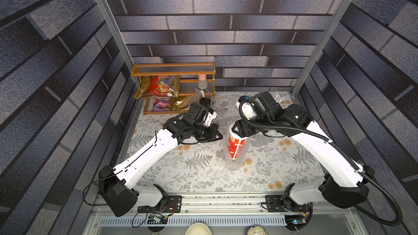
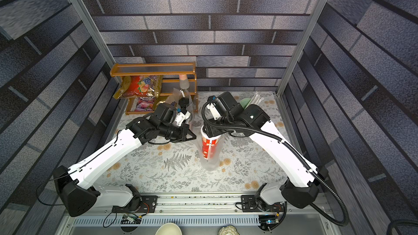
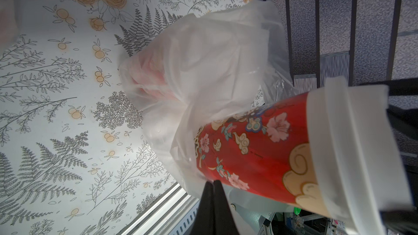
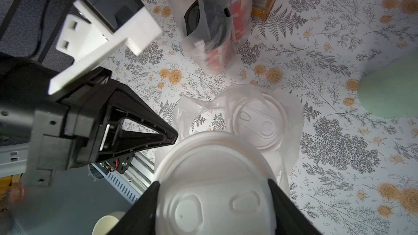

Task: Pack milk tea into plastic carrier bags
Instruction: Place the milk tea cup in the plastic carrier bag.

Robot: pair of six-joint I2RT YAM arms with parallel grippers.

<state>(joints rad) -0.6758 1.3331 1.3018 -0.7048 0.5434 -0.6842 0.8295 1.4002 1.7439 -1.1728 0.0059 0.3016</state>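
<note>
Both top views: table (image 1: pixel 203 172) bright, lit from overhead, shadows soft; walls (image 1: pixel 56 87) dimmer, heavy barrel bend toward the edges. Left wrist: plastic bag (image 3: pixel 214 64) washed out, near white. Right wrist: white-lidded cup (image 4: pixel 214 188) up close, overexposed, soft; green cup (image 4: pixel 391 91) blurred.

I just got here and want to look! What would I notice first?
The tall red cup with a white lid mid-table, held at its lid by the right gripper, partly inside a clear bag. The left gripper pinches that bag's edge. A second bag holding black-lidded cups stands by the wooden shelf.
</note>
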